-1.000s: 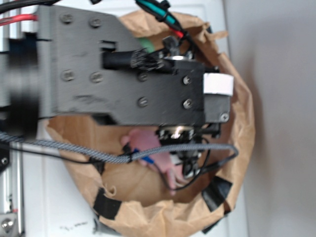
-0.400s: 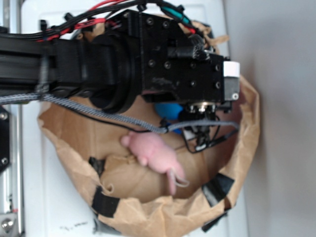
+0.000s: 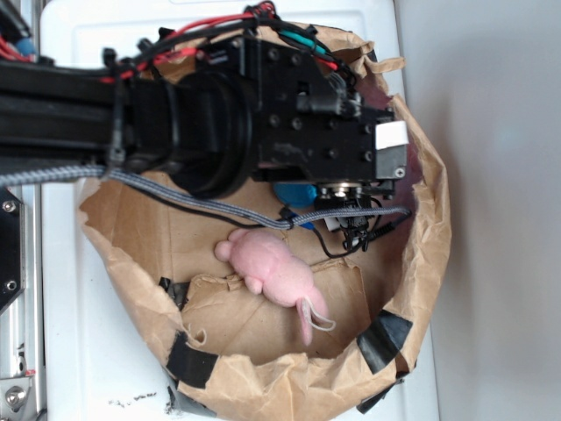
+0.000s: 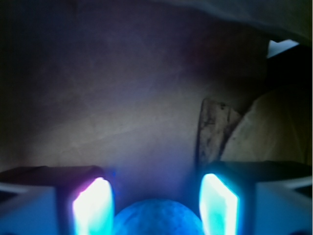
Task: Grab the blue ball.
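Note:
The blue ball (image 4: 157, 219), dimpled and teal-blue, lies at the bottom edge of the wrist view, between the two glowing pads of my gripper (image 4: 154, 183). The jaws stand wide apart, one on each side of the ball, and I count the gripper as open. In the exterior view only part of the blue ball (image 3: 294, 195) shows, under the black wrist body (image 3: 333, 149) that hangs over the inside of the brown paper bag (image 3: 431, 219). The fingers themselves are hidden there under the wrist.
A pink plush toy (image 3: 273, 270) lies on the bag's floor just in front of the ball. The bag's crumpled walls ring the space, patched with black tape (image 3: 383, 340). A grey braided cable (image 3: 219, 208) sags across the bag.
The arm has dropped away from the camera and down into the bag, uncovering the pink toy. The wrist now sits right over the blue ball.

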Controlling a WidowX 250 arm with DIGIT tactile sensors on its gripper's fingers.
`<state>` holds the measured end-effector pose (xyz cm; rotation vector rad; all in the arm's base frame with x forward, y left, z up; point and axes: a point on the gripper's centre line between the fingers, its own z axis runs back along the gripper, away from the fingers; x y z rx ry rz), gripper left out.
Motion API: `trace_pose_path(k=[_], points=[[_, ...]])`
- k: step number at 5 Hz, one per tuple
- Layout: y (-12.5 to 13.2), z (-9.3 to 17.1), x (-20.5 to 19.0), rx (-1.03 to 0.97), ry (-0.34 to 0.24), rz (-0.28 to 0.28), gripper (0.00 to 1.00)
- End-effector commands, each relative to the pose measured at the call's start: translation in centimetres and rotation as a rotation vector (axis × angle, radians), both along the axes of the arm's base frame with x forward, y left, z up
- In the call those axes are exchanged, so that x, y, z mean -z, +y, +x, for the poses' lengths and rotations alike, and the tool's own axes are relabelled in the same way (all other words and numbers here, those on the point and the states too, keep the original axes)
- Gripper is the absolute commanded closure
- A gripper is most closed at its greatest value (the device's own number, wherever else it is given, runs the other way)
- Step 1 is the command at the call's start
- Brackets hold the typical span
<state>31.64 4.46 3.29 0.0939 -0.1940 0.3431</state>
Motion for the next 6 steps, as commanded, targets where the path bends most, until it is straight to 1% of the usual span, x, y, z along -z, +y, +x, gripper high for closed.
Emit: trace_pose_path(k=[1,2,3,4,5,6], points=[[-0.1,1.3,-4.4,-0.059,0.008,-0.079,1.00],[0.2,1.4,-6.8,-0.066,0.060,-0.144,1.00],[0.6,0.9,-9.1,-0.053,0.076,-0.191,1.00],[1.5,0.3,-11.7,-0.038,0.083,-0.229,1.00],[2.2,-0.2,-13.0,-0.057,0.059,-0.227,1.00],[2.0,-0.6,-12.6,-0.008,0.038,-0.181,1.00]])
